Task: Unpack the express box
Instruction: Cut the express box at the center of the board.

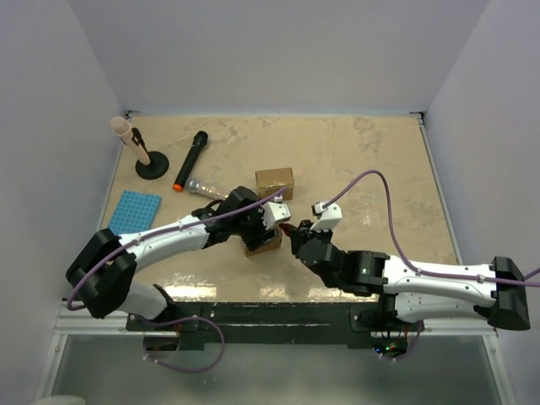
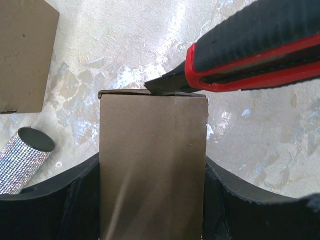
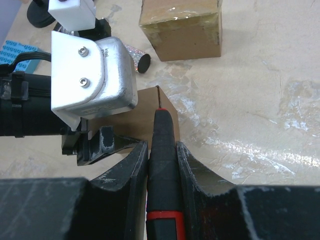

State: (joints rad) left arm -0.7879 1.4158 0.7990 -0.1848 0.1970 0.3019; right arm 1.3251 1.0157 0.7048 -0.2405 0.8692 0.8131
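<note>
My left gripper (image 2: 152, 200) is shut on the express box (image 2: 152, 165), a small brown cardboard box, with a black finger pressed against each side. In the top view the box (image 1: 261, 245) sits at the table's near middle under the left gripper (image 1: 268, 221). The right gripper (image 3: 163, 150) is shut on a red-and-black utility knife (image 3: 165, 145). The knife (image 2: 250, 55) reaches in from the right, and its blade tip touches the box's far top edge. From the right wrist, the blade points at the box's corner (image 3: 142, 112).
A second, taped cardboard box (image 1: 274, 181) stands just beyond the held one. A glittery tube (image 1: 205, 187), a black microphone (image 1: 191, 160), a blue rack (image 1: 135, 211) and a black stand (image 1: 150, 165) lie to the left. White walls enclose the table.
</note>
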